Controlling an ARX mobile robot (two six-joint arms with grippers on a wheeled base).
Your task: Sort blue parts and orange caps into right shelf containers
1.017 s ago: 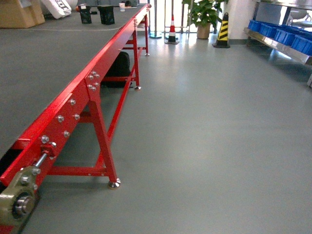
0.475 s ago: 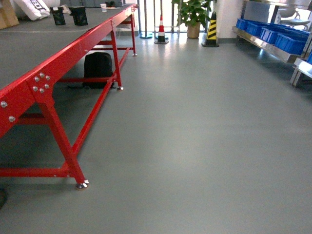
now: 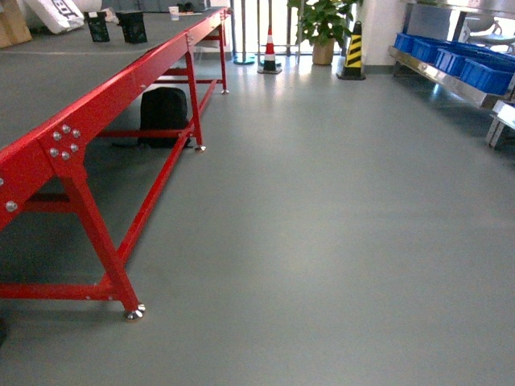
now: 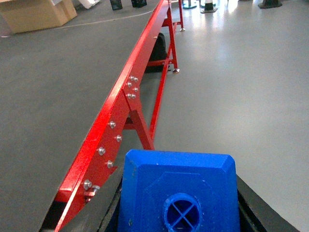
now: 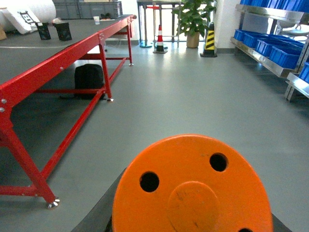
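Observation:
In the left wrist view a blue part (image 4: 178,188) fills the bottom of the frame, its round knob facing the camera. My left gripper (image 4: 181,215) is shut on it, with dark fingers (image 4: 112,212) showing at both sides. In the right wrist view an orange cap (image 5: 193,188) shows its flat holed top, and my right gripper (image 5: 190,220) is shut on it. The right shelf (image 3: 451,80) stands at the far right with blue containers (image 3: 483,74) on it; the shelf (image 5: 260,60) and containers (image 5: 282,55) also show in the right wrist view. Neither gripper appears in the head view.
A long red-framed table (image 3: 105,96) runs along the left, with a black backpack (image 3: 163,112) under it. Far ahead stand a traffic cone (image 3: 269,50), a yellow-black bollard (image 3: 352,50) and a potted plant (image 3: 322,20). Grey floor lies between table and shelf.
The head view has swung to the right: the red table slid left in the picture and the backpack came fully into sight. Over the last half second it shifted only slightly.

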